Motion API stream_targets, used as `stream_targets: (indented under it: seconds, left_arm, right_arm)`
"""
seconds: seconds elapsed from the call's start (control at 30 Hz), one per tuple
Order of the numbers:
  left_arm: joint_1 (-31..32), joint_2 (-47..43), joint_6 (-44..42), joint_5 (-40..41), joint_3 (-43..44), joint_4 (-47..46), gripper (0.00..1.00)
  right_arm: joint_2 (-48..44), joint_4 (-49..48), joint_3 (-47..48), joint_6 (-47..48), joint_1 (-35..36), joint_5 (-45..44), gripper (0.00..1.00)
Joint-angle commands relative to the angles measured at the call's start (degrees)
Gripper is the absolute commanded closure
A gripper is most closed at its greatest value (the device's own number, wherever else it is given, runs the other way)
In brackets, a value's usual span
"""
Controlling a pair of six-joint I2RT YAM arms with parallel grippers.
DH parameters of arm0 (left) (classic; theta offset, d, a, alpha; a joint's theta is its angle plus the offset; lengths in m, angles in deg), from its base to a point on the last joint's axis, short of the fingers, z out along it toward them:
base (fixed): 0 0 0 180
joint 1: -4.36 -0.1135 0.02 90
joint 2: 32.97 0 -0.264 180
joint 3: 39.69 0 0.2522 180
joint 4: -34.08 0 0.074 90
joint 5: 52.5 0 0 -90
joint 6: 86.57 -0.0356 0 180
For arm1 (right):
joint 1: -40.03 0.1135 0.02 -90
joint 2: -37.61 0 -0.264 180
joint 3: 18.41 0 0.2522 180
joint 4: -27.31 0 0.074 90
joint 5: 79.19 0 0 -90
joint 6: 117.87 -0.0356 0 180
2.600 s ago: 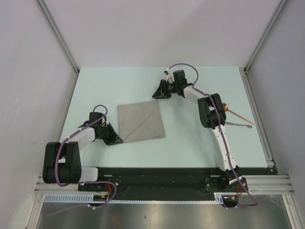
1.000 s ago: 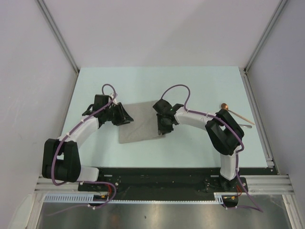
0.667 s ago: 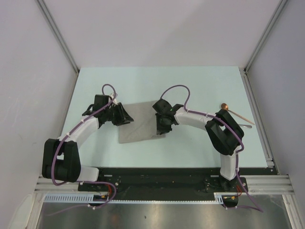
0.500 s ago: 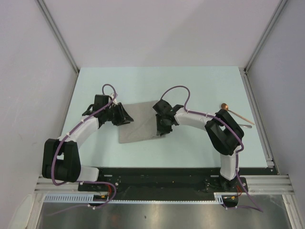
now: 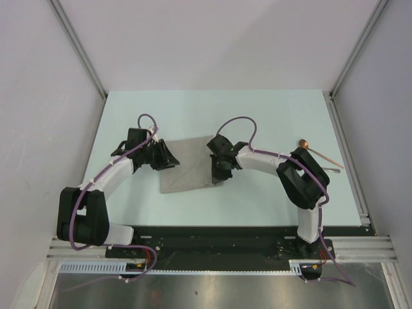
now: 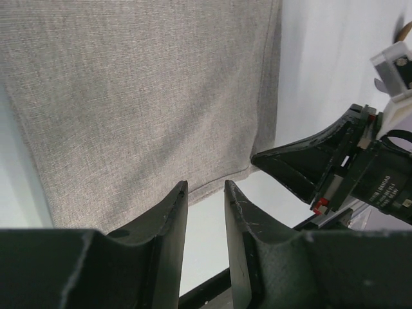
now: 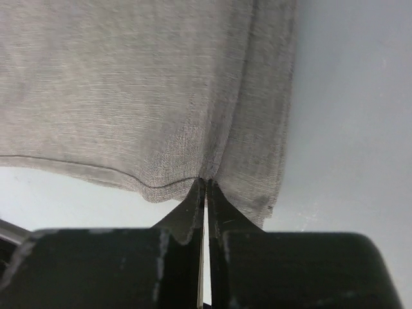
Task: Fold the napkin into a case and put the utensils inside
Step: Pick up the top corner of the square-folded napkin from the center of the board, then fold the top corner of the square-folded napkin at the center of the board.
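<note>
Early going: the napkin point(image 5: 190, 166) lay flat and folded over mid-tabletop point(image 5: 257, 116), the right gripper point(image 5: 219, 175) pinched shut on its near right corner, the left gripper point(image 5: 167, 158) part-open and empty at its far left edge, utensils point(image 5: 320, 156) waiting far right, no case made yet.

White arms point(image 5: 113, 172), black fingers point(image 6: 168, 225), purple cables point(image 5: 237, 118)

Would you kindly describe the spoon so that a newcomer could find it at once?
Start at the pale table and go to its right side, just beyond the elbow of the right arm. Two slim utensils lie there. The spoon is the copper-coloured one with a small round bowl at its left end, lying farther back than the thin silvery piece.
</note>
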Motion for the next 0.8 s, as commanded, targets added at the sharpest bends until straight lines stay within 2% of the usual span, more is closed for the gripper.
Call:
stream_targets:
  seconds: [0.0,0.2,0.4,0.47,0.77]
  left_arm:
    - [-1.0,-0.2,0.7,2.8,0.7,-0.2,0.66]
    - [-3.8,-1.0,4.6,3.4,-0.4,-1.3,0.67]
    - [-4.9,-1.3,6.1,4.7,-2.4,-2.2,0.67]
    - [-5.0,-1.4,6.4,5.0,-4.2,-2.5,0.67]
    - [-6.0,-7.0,7.8,10.5,-10.4,-1.6,0.75]
  right_arm:
    - [-1.2,-2.4,6.1,2.5,-1.1,1.7,1.00]
    - [2.8,-8.3,12.3,4.3,-3.3,8.1,1.00]
    - [11.4,-18.4,18.2,5.4,-5.1,18.5,1.00]
    - [14.3,-20.4,21.5,5.3,-5.3,19.5,1.00]
    - [24.2,-21.8,35.3,6.4,-5.2,27.5,1.00]
